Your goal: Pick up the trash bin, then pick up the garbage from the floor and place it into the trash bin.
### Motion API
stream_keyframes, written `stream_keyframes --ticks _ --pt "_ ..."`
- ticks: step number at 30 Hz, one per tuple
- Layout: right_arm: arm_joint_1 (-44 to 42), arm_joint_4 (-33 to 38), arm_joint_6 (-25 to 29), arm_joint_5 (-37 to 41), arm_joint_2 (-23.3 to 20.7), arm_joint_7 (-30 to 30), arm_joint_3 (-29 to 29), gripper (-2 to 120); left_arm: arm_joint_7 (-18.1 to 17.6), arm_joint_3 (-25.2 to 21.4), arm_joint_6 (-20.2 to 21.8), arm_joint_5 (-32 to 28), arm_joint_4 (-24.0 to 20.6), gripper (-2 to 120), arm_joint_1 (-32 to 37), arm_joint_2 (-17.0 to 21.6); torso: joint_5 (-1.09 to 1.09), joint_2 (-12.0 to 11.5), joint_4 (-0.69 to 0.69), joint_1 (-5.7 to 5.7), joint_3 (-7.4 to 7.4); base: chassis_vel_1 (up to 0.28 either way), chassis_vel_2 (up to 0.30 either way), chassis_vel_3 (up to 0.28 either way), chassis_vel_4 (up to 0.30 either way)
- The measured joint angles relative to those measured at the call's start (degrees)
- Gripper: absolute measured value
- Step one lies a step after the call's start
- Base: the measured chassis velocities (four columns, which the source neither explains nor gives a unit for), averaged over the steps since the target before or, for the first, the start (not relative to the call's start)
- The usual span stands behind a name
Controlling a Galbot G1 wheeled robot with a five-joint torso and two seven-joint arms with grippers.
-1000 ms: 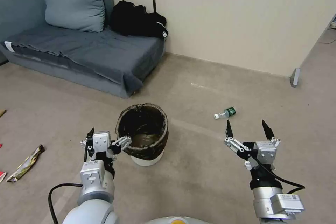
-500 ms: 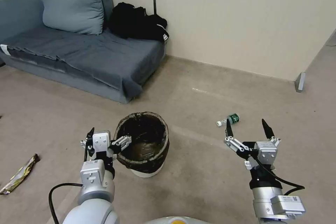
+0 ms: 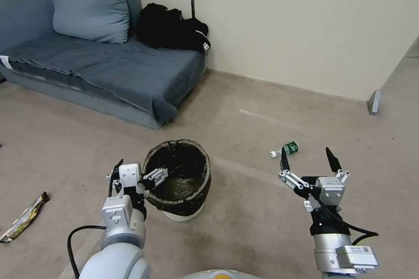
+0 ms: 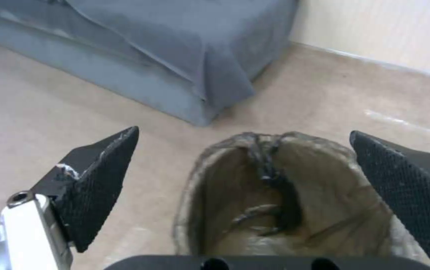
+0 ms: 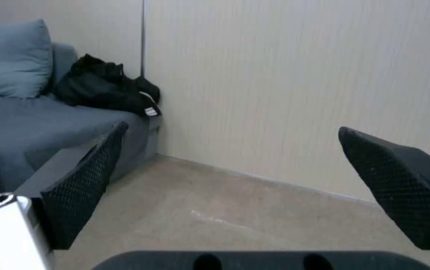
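The trash bin point(image 3: 179, 178) stands on the floor w/ its near-left rim between the spread jaws of the left gripper point(image 3: 139, 173). Right gripper point(image 3: 307, 162) hovers wide open, the bottle point(image 3: 284, 149) just beyond it.

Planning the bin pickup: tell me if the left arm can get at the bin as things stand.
Probably yes. The left gripper is open and sits right at the near-left rim of the bin, which stands upright on bare floor. In the left wrist view its fingers straddle the rim with nothing between.
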Motion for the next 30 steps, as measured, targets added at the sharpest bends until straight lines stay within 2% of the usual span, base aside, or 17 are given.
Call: stream_keyframes --ticks 7,11,22,30 --pt "0.1 -0.5 0.4 -0.4 0.0 -0.4 0.0 100 -0.6 -1.0 2.2 -5.6 2.5 100 -4.2 0.8 0.0 0.0 0.0 0.0 0.0 0.0 0.0 0.0 0.0" --pt "0.1 -0.9 0.8 -0.9 0.0 -0.6 -0.1 100 -1.5 -1.8 2.6 -8.3 6.4 100 -7.7 1.0 0.0 0.0 0.0 0.0 0.0 0.0 0.0 0.0 0.0" --pt "0.1 -1.3 1.3 -1.0 0.0 -0.6 0.0 100 -4.7 -1.9 3.0 -8.7 12.7 100 -9.8 0.5 0.0 0.0 0.0 0.0 0.0 0.0 0.0 0.0 0.0" --pt "0.0 -1.6 1.6 -1.1 0.0 -0.7 0.1 100 -6.5 -2.9 2.6 -7.4 15.0 100 -10.3 0.2 0.0 0.0 0.0 0.0 0.0 0.0 0.0 0.0 0.0"
